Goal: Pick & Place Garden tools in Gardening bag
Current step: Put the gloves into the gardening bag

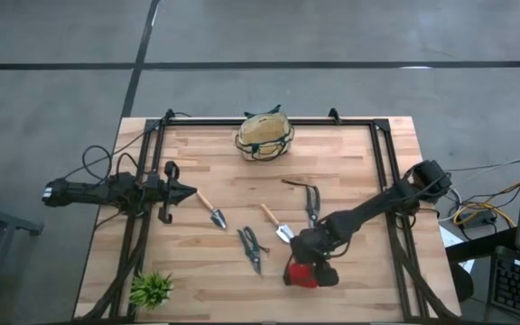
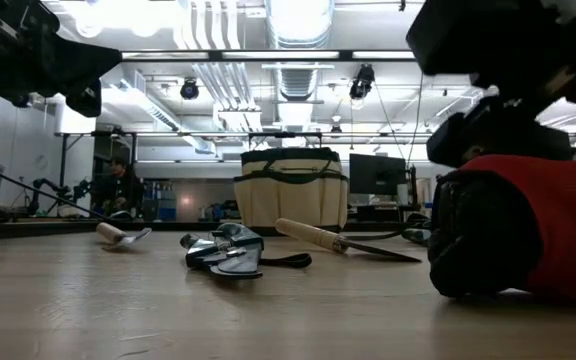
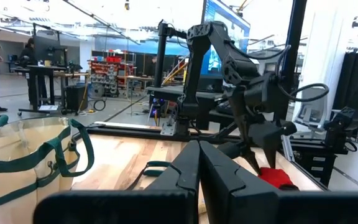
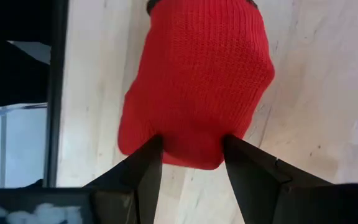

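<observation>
The red knitted item lies on the table at the near right; it also shows in the low view. My right gripper is down on it and closing on one end. My left gripper is shut and empty above the table's left side, its fingers together. One trowel lies just right of it, the other mid-table. One pair of shears lies near the middle, the other right of it. The tan bag stands upright at the far edge. My right gripper is closing on one end of the red item with its two fingers. The knit is not yet squeezed between them. The fingers slant down from the table's right. The item rests on the table.
A small spiky green plant stands at the near left corner. Black frame rails run along the table's left, right and far sides. A trowel and shears lie between the red item and the bag.
</observation>
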{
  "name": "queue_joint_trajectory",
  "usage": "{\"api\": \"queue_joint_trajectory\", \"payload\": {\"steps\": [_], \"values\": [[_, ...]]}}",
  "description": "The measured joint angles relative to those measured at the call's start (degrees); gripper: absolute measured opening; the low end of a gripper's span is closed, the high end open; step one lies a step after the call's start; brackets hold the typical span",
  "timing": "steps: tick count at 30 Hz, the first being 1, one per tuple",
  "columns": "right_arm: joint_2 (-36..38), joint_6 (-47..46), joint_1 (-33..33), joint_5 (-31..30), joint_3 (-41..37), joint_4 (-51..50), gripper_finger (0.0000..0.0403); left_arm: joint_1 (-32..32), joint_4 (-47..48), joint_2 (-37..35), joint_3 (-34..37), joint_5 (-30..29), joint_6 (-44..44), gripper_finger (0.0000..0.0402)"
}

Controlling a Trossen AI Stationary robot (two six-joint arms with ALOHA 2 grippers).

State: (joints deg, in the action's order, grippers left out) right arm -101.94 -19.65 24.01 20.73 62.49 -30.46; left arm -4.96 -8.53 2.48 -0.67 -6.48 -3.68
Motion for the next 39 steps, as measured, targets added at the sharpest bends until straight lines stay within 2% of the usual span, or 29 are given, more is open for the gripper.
{"api": "queue_joint_trajectory", "payload": {"steps": [8,18,30,39], "values": [[-0.3,0.1,0.0,0.1,0.1,1.6,0.0119,0.0,0.2,0.0,0.0,0.0,0.0,0.0013],[0.2,0.4,0.0,0.1,0.3,1.7,0.0015,0.0,0.2,0.0,0.0,0.0,0.0,0.0013],[3.5,0.9,-2.8,0.0,1.8,-1.5,0.0011,0.0,0.2,0.0,0.0,0.0,0.0,0.0013],[6.4,2.7,-5.9,-3.1,2.9,-5.7,0.0011,0.0,0.6,0.0,0.0,0.0,0.0,0.0013]]}}
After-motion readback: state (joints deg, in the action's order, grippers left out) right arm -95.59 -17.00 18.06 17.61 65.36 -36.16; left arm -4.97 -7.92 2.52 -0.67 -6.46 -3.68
